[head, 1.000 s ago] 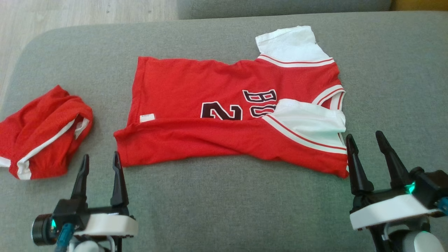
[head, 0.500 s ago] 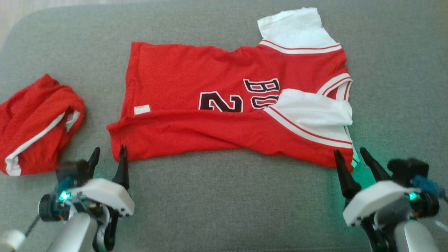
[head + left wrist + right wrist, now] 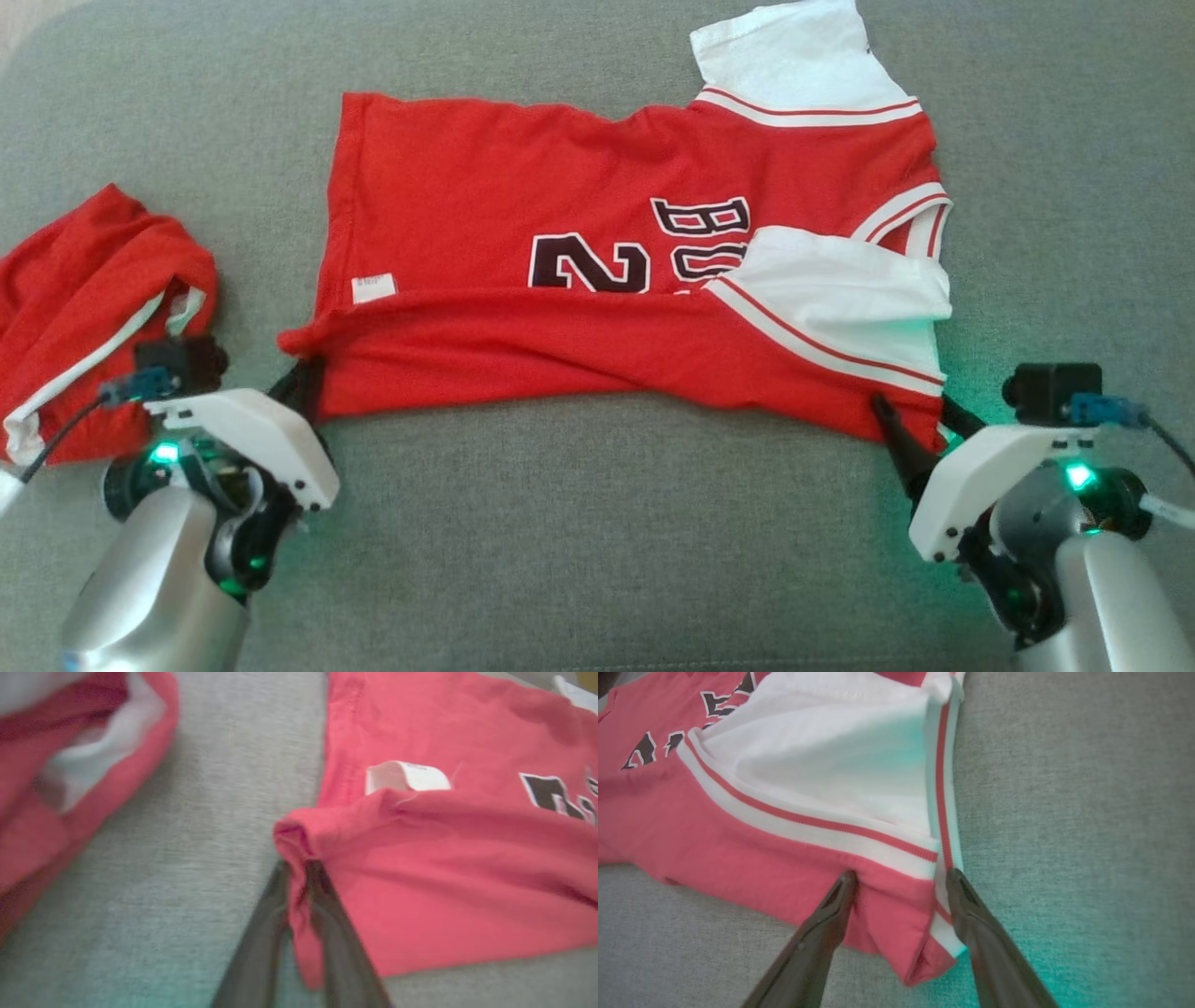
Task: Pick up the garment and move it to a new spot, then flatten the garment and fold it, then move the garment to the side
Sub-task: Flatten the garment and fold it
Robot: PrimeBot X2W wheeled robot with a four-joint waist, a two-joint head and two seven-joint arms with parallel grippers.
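Jersey (image 3: 444,868) hem tight between left fingers (image 3: 334,924), plain at wrist; right fingers (image 3: 817,933) wide

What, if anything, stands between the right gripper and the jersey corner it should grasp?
Nothing visible. The right gripper stands open astride the near corner of the jersey on the grey cushion, and the left gripper is closed on its hem corner.

The left forearm (image 3: 149,579) and right forearm (image 3: 1111,597) rise from the lower corners, with the wrists tipped forward and down. The left gripper (image 3: 301,378) has its jaws almost together, pinching a fold of the garment (image 3: 513,187). The right gripper (image 3: 920,420) has its jaws spread wide.
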